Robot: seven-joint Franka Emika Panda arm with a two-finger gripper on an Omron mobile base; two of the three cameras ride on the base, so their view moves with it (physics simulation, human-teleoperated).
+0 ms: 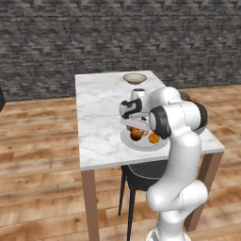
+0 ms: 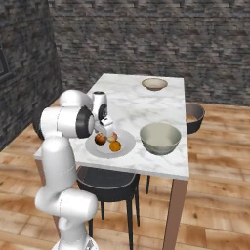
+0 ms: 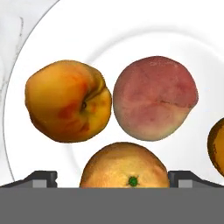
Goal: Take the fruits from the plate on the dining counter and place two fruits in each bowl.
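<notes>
The pale plate point(image 2: 126, 141) lies near the front edge of the dining counter point(image 2: 132, 105). In the hand view the plate point(image 3: 131, 30) carries several fruits: a yellow-orange one point(image 3: 68, 100), a pinkish-red one point(image 3: 153, 98), an orange one point(image 3: 124, 166) and another at the right edge point(image 3: 217, 144). My gripper point(image 3: 113, 177) is open just above the plate, its fingertips point(image 3: 41, 177) standing on either side of the orange one. From the base it hangs over the plate point(image 1: 141, 145) as the gripper point(image 2: 106, 129). One bowl point(image 2: 160, 137) stands right of the plate, the other bowl point(image 2: 154, 84) at the far end.
A dark chair point(image 2: 110, 183) is tucked under the counter's near edge, and another dark seat point(image 2: 194, 117) stands beyond its right side. A stone wall point(image 1: 117, 37) closes the back. The far bowl point(image 1: 135, 77) sits beyond my arm.
</notes>
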